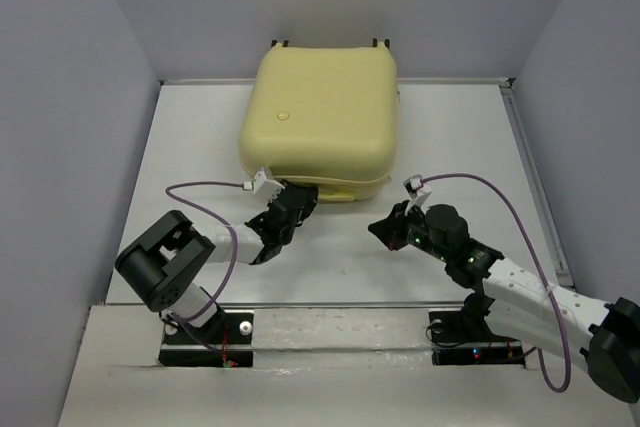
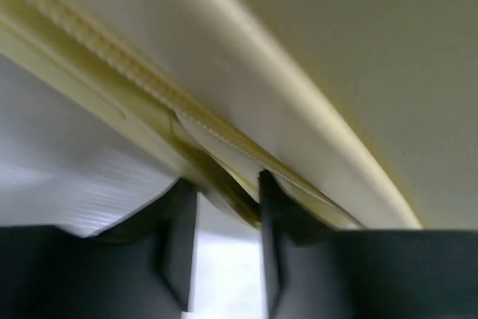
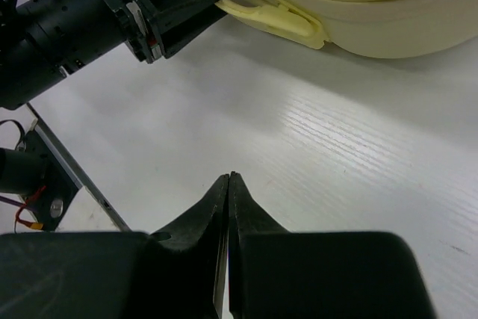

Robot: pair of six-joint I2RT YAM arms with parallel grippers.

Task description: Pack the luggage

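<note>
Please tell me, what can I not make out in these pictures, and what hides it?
The inside of the suitcase: all views; the closed shell hides it.
The emblem on the shell: top view; too small to read.
Whether the left hand grips the yellow handle: left wrist view is blurred; in the top view the hand covers it.
The far side of the suitcase: top view; its own shell hides it.

Pale-yellow luggage [image 1: 320, 122] lying flat, shell closed, far table centre

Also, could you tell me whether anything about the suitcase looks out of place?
No: on the luggage's near edge, the zipper seam is closed, and the strip at the jaws of the left gripper is the carry handle. Nothing stands out.
</note>
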